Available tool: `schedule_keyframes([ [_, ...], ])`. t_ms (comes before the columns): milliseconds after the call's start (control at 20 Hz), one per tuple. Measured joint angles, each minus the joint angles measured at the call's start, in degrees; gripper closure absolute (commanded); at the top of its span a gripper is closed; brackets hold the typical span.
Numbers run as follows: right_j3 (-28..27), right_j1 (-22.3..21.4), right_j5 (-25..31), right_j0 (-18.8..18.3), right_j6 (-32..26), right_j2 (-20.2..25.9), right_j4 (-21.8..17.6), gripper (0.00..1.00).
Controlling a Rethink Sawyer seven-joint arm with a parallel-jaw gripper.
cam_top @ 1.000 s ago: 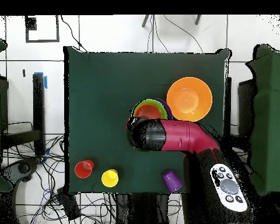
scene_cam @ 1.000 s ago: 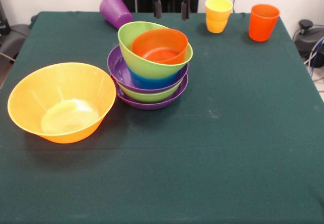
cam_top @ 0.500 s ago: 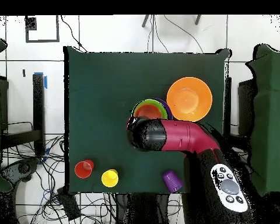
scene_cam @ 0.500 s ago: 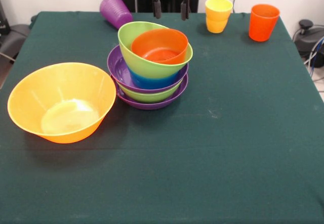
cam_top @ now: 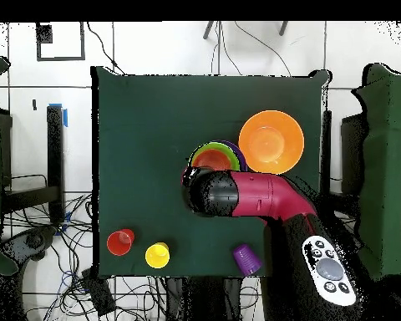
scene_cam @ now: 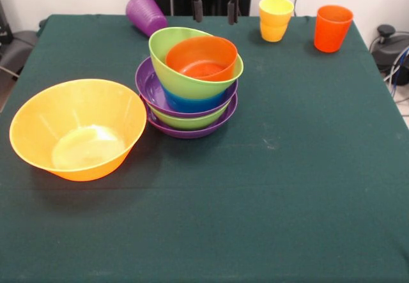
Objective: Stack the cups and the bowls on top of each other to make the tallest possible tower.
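Gripper [scene_cam: 216, 9] hangs empty, jaws apart, behind the tower [scene_cam: 190, 82] at mid-table. Big yellow bowl [scene_cam: 78, 128] sits beside it, cups [scene_cam: 275, 18] at the far edge; fetching one looks next.

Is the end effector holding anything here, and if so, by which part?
Nothing is held. The end effector hangs open and empty above mid-table, just beside the bowl tower.
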Motion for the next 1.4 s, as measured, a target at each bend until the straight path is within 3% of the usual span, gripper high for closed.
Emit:
schedule_keyframes([
  [900,0.02,-0.97,0.71,-0.21,0.0,0.14,0.01,0.0],
  [1400,-2.76,-3.32,11.94,-2.97,0.0,0.9,0.11,0.0],
])
